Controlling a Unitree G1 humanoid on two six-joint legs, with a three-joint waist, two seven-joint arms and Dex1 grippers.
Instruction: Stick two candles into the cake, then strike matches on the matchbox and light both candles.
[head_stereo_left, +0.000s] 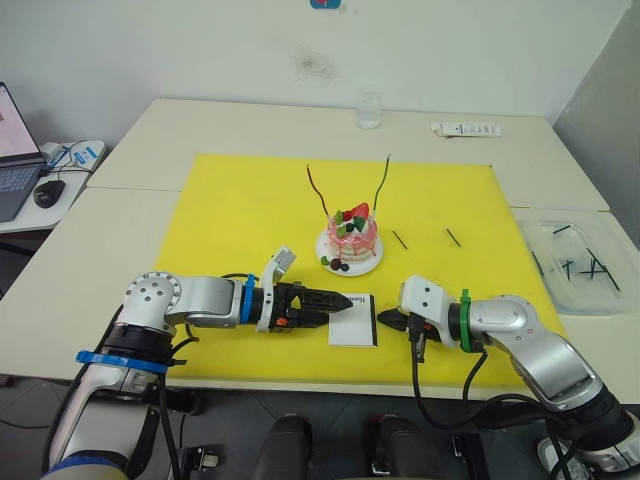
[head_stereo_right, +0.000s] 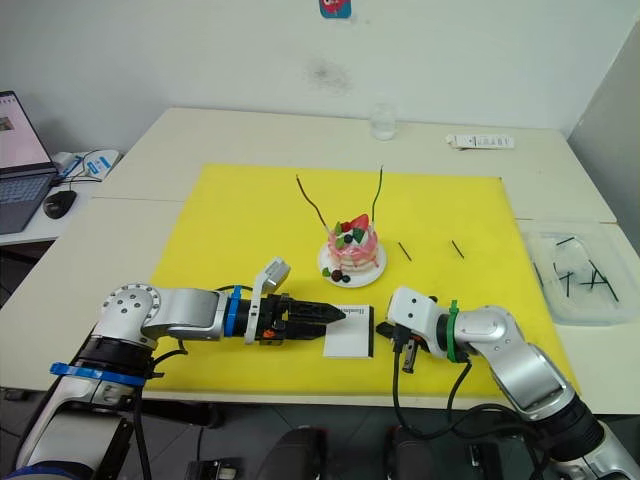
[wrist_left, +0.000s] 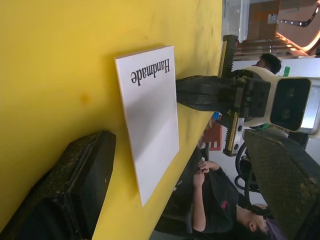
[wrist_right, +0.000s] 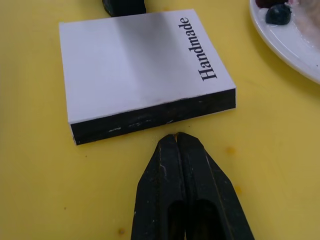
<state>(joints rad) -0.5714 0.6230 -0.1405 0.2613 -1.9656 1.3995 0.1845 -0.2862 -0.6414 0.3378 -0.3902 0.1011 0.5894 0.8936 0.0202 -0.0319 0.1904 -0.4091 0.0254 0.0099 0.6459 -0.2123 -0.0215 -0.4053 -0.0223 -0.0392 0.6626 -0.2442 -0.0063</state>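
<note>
Matchbox (head_stereo_left: 354, 320) hemmed between both grippers, cake (head_stereo_left: 350, 240) just beyond; open yellow mat (head_stereo_left: 230, 220) elsewhere.

Candles (head_stereo_left: 318, 190): both upright in cake (head_stereo_left: 351, 237).
Matchbox (head_stereo_left: 354, 320): flat, near cake.
Matches (head_stereo_left: 399, 240): loose, right of cake.

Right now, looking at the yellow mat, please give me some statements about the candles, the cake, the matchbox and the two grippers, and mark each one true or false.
1. Both candles stand in the cake. True.
2. The candles are burning. False: no flame is seen on either tip.
3. The matchbox lies flat on the yellow mat, between the two grippers. True.
4. The right gripper is wide open around the matchbox. False: its fingers are pressed together, just short of the black edge strip.
5. Two matches lie on the mat to the robot's right of the cake. True.
6. The left gripper holds a match. False: it is open, and nothing is seen between its fingers.
</note>
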